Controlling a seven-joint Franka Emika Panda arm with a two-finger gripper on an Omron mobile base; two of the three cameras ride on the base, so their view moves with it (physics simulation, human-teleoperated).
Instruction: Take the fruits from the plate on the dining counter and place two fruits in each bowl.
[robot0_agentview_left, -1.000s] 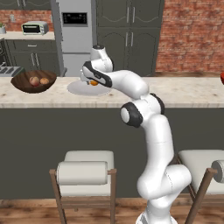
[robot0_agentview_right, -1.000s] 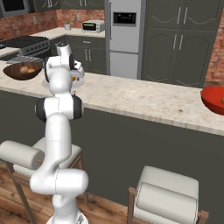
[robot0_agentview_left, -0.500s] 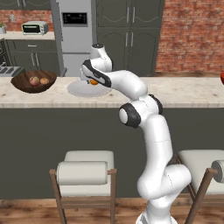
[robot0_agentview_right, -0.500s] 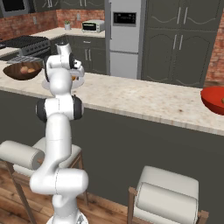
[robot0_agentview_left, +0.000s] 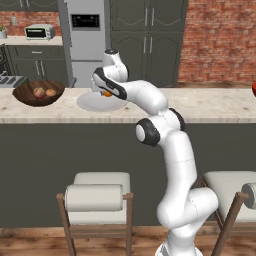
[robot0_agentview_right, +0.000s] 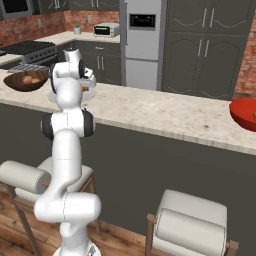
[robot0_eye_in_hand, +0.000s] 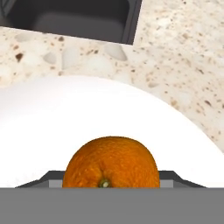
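Orange (robot0_eye_in_hand: 111, 162): round, firm, dimpled – you should take it across its widest middle.
Fingers (robot0_eye_in_hand: 111, 178): either side of it on the plate (robot0_eye_in_hand: 52, 113) – closure unclear.

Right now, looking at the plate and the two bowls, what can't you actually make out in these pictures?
- Gripper jaws: in the hand view the orange covers the fingertips, so contact is unclear.
- Plate: the arm blocks its right part in the left base view; other fruits there cannot be ruled out.
- Red bowl: cut by the right base view's edge, contents hidden.
- Wooden bowl: its two fruits are too small to identify.
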